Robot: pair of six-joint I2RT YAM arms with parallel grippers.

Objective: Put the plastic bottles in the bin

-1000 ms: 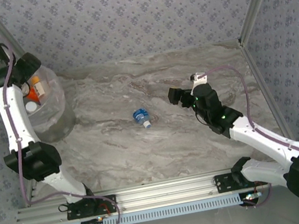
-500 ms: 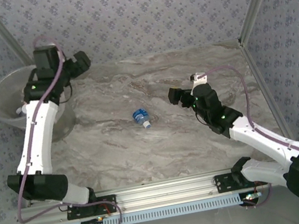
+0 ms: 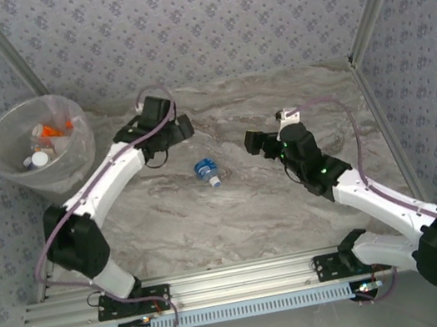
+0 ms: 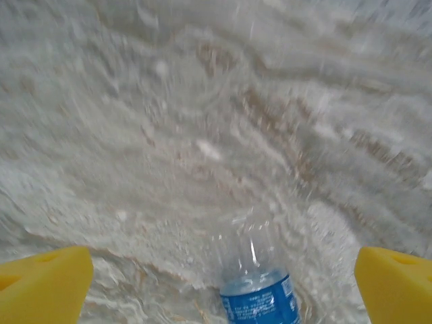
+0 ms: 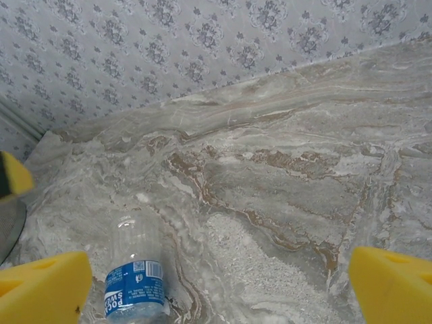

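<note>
Bottle (image 3: pixel 206 171) with a blue label lies on its side near the middle of the marbled worktop (image 3: pixel 235 211), white cap turned toward my bases. It touches neither pair of my jaws. My left wrist view has the bottle (image 4: pixel 260 297) low between my yellow pads (image 4: pixel 44 287). My right wrist view has it (image 5: pixel 135 283) low on the left, beside one pad (image 5: pixel 40 290).

The bin (image 3: pixel 68 175) stands at the far left corner, well apart from the bottle, with several bottles (image 3: pixel 47 141) already inside.

My left jaws stand wide apart and empty, just up and left of the bottle, at the end of my outstretched left arm (image 3: pixel 111 178). My right jaws, also wide apart and empty, hang near its right side, my right arm (image 3: pixel 359 194) reaching in from the right.
</note>
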